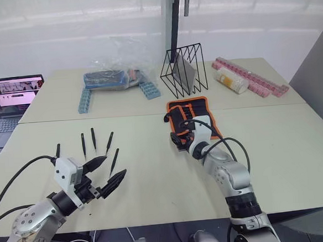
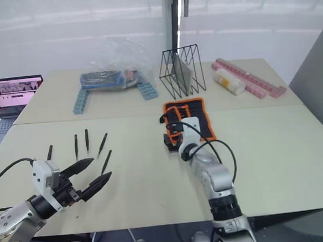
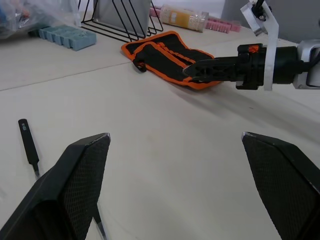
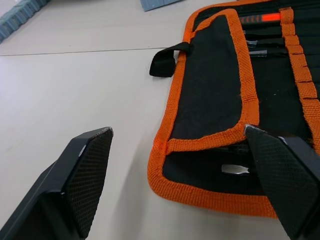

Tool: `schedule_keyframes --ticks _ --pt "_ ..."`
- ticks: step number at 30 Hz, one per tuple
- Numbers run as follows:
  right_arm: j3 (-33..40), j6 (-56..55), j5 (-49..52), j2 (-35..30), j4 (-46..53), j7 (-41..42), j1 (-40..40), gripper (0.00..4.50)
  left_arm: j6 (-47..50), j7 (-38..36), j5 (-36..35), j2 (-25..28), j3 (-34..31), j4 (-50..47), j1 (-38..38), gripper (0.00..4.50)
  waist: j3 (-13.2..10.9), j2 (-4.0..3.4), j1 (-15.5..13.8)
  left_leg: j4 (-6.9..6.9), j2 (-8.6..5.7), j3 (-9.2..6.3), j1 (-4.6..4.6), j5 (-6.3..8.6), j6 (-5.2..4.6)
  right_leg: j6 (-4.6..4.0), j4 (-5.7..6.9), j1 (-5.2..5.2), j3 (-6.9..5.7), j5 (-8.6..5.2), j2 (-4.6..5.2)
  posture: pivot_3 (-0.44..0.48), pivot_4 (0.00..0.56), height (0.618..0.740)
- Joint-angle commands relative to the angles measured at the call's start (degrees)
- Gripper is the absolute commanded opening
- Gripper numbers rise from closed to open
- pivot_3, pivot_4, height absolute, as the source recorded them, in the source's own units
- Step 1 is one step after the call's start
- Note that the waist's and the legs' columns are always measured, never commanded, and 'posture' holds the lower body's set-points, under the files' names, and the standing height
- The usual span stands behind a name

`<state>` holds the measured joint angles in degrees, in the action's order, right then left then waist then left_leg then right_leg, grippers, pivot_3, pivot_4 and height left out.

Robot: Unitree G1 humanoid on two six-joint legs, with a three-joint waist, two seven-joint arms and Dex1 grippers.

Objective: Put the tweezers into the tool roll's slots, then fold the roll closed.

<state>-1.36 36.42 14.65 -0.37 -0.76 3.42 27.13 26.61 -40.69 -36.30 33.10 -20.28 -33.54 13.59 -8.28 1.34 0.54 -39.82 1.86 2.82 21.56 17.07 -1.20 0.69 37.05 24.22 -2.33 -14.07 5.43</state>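
Note:
The tool roll (image 1: 192,114) lies on the table's middle, black with orange trim, one flap (image 4: 212,95) folded over its near part and its strap (image 4: 166,61) sticking out sideways. My right gripper (image 1: 179,139) is open at the roll's near edge, one finger (image 4: 285,185) against the orange border. Several black tweezers (image 1: 93,140) lie fanned out at the front left. My left gripper (image 1: 113,166) hovers open around the nearest tweezers (image 1: 115,160), holding nothing. In the left wrist view another tweezers (image 3: 28,145) lies beside the finger (image 3: 75,190).
A black wire rack (image 1: 183,69) stands behind the roll. A clear plastic bag (image 1: 111,79) and blue blocks (image 1: 84,100) sit at the back left, pink strips (image 1: 252,77) and a bottle (image 1: 231,82) at the back right. A laptop (image 1: 13,95) is at the far left.

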Motion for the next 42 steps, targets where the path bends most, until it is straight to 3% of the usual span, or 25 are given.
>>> schedule_keyframes --ticks 1,9,22,36,39,42 --pt "1.7 -1.6 0.5 1.1 0.2 -0.3 1.0 4.46 0.5 1.0 -1.4 0.6 -0.2 -2.4 -0.8 4.50 0.0 -0.01 0.1 0.00 0.02 0.00 0.03 0.00 0.00 0.00 -0.01 0.02 0.00 0.00 0.00 0.000 0.150 0.725" --pt "6.6 -1.8 1.0 2.6 0.9 -2.4 2.0 4.46 0.8 1.7 -2.1 1.0 -0.4 -2.8 -0.5 4.50 0.0 -0.03 0.2 0.01 0.06 0.00 0.06 0.00 0.00 0.00 -0.02 0.05 0.01 0.00 0.01 0.000 0.150 0.725" --pt "2.9 -1.5 0.5 5.0 -0.5 -0.4 1.2 4.46 0.5 1.6 -2.2 1.2 -0.3 -2.1 -0.5 4.50 0.0 -0.05 0.3 0.05 0.08 0.00 0.07 0.00 0.00 0.00 -0.02 0.09 0.03 0.00 -0.01 0.000 0.150 0.725" --pt "5.0 -4.9 -0.2 5.2 -3.8 -1.6 3.1 4.46 0.1 1.7 -2.2 0.9 0.0 -1.9 0.0 4.50 0.0 -0.07 0.3 0.04 0.07 -0.01 0.09 0.00 0.00 0.00 -0.05 0.08 0.03 0.00 0.00 0.000 0.150 0.725" --pt "5.7 -5.7 0.0 5.5 -4.4 -2.0 3.6 3.71 -0.1 1.6 -2.1 0.8 0.1 -1.8 0.1 4.50 0.0 -0.07 0.3 0.04 0.07 -0.01 0.09 0.00 0.00 0.00 -0.05 0.08 0.03 0.00 0.00 0.000 0.150 0.725" --pt "5.9 -6.3 0.3 5.8 -4.6 -1.9 3.9 2.61 -0.4 1.4 -2.0 0.8 0.2 -1.7 0.1 4.50 0.0 -0.07 0.3 0.04 0.07 -0.01 0.10 0.00 0.00 0.00 -0.06 0.08 0.03 0.00 0.00 0.000 0.150 0.725"
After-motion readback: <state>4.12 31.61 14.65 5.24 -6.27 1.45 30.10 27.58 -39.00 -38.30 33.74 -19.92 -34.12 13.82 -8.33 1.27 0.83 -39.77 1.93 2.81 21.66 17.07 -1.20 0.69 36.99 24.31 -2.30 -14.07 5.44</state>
